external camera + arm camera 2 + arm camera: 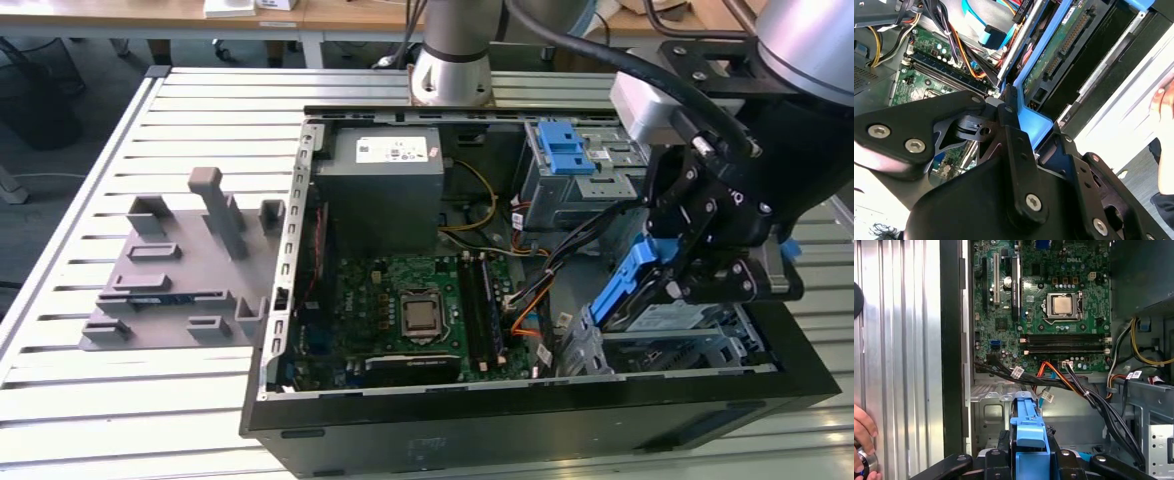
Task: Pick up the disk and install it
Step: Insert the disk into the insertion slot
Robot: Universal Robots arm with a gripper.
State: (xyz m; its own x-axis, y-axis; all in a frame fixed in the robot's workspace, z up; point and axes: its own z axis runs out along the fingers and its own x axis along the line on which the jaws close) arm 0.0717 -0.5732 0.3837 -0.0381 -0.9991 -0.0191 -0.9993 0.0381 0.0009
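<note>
In the exterior view my gripper (pixel 683 285) hangs over the drive cage (pixel 694 345) in the front corner of the open computer case, on the exterior view's right. It is shut on the disk (pixel 638 288), which is tilted steeply, its blue frame facing the motherboard and its silver body low against the cage. In the first wrist view the blue frame (pixel 1029 427) sits clamped between my black fingers (pixel 1003 447). The second wrist view looks along the disk (pixel 1056 52), with its green circuit board, above my gripper (pixel 1021 132).
The case holds a grey power supply (pixel 387 185), the motherboard (pixel 414 310), orange and black cables (pixel 527 300) and a blue-latched bay (pixel 567 150). A grey fixture (pixel 180 265) lies on the slatted table (pixel 80 400). A person's hand (pixel 861 440) rests beside the case.
</note>
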